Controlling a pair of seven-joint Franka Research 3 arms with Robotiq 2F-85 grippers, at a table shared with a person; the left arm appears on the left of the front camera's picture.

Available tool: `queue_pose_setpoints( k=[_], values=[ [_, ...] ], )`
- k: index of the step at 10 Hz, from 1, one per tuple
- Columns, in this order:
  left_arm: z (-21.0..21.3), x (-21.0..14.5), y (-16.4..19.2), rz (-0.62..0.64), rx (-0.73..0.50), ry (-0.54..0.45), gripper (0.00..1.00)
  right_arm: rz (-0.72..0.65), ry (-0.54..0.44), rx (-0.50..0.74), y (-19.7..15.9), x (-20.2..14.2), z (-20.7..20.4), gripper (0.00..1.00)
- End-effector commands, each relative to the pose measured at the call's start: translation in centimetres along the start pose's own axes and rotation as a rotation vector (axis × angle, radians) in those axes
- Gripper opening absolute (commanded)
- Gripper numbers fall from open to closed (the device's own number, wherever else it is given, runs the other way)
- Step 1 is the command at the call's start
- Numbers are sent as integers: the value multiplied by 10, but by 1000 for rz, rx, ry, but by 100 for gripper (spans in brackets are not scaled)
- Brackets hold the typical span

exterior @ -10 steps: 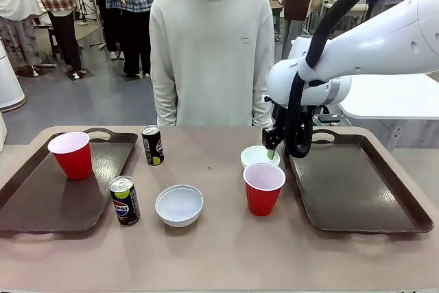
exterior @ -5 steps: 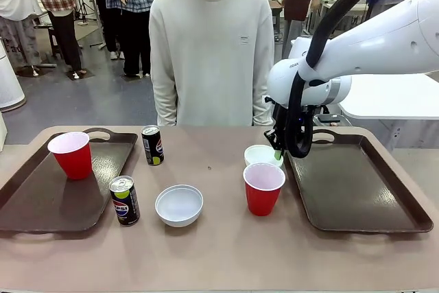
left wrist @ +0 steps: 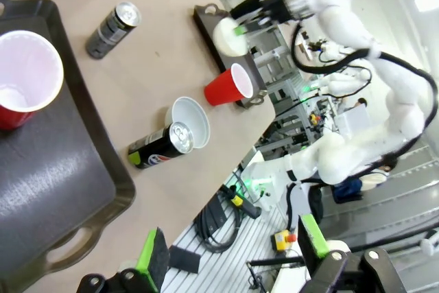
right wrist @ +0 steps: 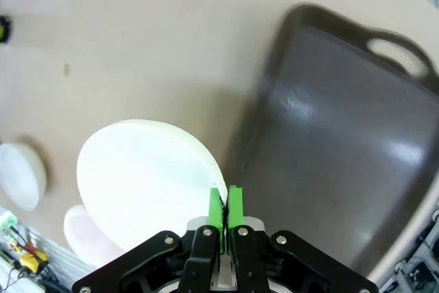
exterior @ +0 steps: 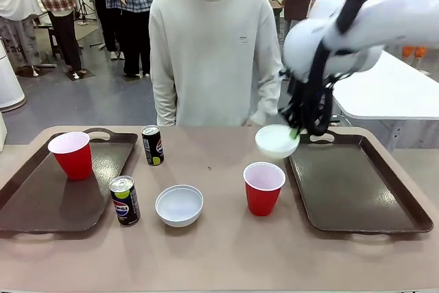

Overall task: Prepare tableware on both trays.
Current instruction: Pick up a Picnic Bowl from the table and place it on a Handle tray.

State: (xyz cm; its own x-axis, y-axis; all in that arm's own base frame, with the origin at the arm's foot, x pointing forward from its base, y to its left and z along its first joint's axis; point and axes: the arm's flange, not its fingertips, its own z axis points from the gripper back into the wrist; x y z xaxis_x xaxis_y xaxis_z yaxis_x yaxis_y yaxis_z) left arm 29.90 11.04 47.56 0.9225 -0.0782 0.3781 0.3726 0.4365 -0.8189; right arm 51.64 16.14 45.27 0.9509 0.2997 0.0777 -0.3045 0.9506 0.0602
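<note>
My right gripper (exterior: 295, 132) is shut on the rim of a white bowl (exterior: 276, 141) and holds it in the air by the far-left corner of the right tray (exterior: 357, 190). In the right wrist view the green pads (right wrist: 223, 207) pinch that bowl's (right wrist: 144, 176) edge, with the right tray (right wrist: 336, 135) beyond. A second white bowl (exterior: 179, 204) and a red cup (exterior: 263, 187) stand mid-table. Two soda cans (exterior: 152, 145) (exterior: 125, 200) stand near the left tray (exterior: 41, 204), which carries another red cup (exterior: 70, 154). My left gripper (left wrist: 231, 248) hangs open, high up, off the near side of the left tray (left wrist: 55, 183).
A person in a pale sweater (exterior: 212, 46) stands at the table's far edge with arms down. The right tray's floor is bare. Other people and a white table (exterior: 391, 94) are in the background.
My right gripper has finished closing on the bowl's rim and lifted the bowl up and to the right, off the table. The other things have not moved.
</note>
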Motion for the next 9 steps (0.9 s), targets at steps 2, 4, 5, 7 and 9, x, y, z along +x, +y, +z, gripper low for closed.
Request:
queue_pose_setpoints(
  k=[2,4,5,7,9],
  values=[
    [0,-1,1,-29,-21,-16,100,-60,-5,0,-30,-91,76,0],
    [0,-1,1,-29,-21,-16,100,-127,69,67,-50,-115,60,0],
    [0,-1,1,-29,-21,-16,100,-77,2,-18,-31,-96,94,0],
    [0,-1,1,-29,-21,-16,100,-110,48,8,-45,-117,84,4],
    [0,-1,1,-29,-21,-16,100,-104,54,-14,-69,-109,63,4]
  ],
)
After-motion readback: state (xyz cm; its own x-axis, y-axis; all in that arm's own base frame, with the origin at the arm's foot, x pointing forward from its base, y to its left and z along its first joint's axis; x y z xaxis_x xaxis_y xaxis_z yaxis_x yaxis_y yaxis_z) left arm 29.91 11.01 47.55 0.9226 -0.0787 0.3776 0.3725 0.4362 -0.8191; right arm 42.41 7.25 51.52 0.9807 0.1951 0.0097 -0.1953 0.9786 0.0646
